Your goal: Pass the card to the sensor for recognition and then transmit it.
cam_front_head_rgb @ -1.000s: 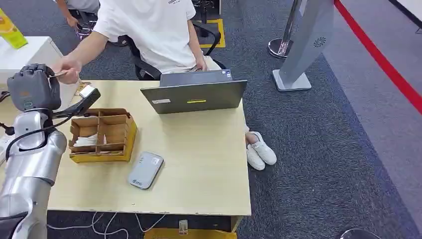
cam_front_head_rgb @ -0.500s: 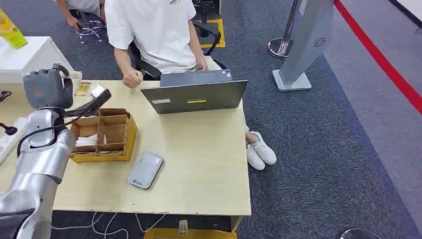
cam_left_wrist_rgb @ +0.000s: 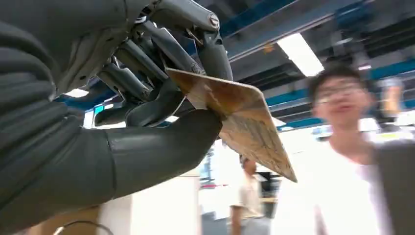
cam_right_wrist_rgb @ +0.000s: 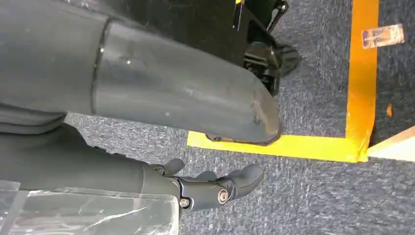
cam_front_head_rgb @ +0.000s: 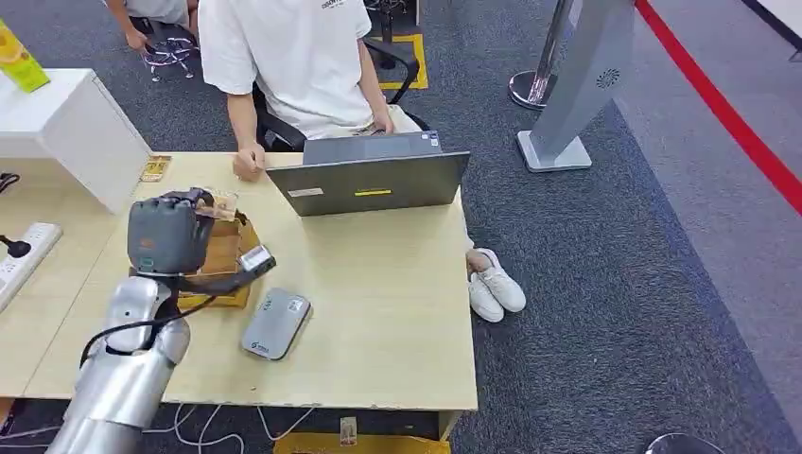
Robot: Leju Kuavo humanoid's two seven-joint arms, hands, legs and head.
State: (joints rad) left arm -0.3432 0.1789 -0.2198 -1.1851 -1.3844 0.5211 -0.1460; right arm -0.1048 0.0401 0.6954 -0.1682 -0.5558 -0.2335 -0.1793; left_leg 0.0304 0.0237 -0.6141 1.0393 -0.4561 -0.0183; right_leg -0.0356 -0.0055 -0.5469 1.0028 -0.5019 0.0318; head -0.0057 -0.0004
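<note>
My left hand is raised over the cardboard divider box on the table's left half. It pinches a tan, worn card that sticks out toward the laptop. In the left wrist view the card is clamped between the thumb and fingers of the left hand. The sensor, a flat grey rounded device, lies on the table to the front right of the box, apart from the hand. My right hand hangs over the carpet, fingers apart and holding nothing.
A person in a white shirt sits behind the table, one hand resting beside a grey laptop. Another card lies at the table's back left. A white cabinet and a power strip stand left.
My left hand took the card from the person at the back left. It then swung right and nearer, to above the box. The person's hand drew back to the laptop.
</note>
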